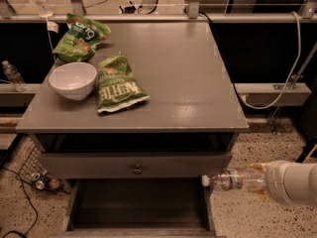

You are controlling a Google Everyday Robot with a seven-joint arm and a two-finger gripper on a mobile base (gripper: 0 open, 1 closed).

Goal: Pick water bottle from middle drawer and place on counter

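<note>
Done: bottle (pixel 230 180) out of open drawer (pixel 138 202), now midair at lower right of frame, cap pointing left. Gripper (pixel 257 181) at lower right, clamped on bottle base. Left: raise, set on surface (pixel 198 73), release.

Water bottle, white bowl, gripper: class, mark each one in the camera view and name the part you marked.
water bottle (pixel 229 180): camera view, on its labelled mid-body.
white bowl (pixel 74 92): camera view, on its front outer wall.
gripper (pixel 257 180): camera view, low right, where it clasps the bottle's base end.
</note>
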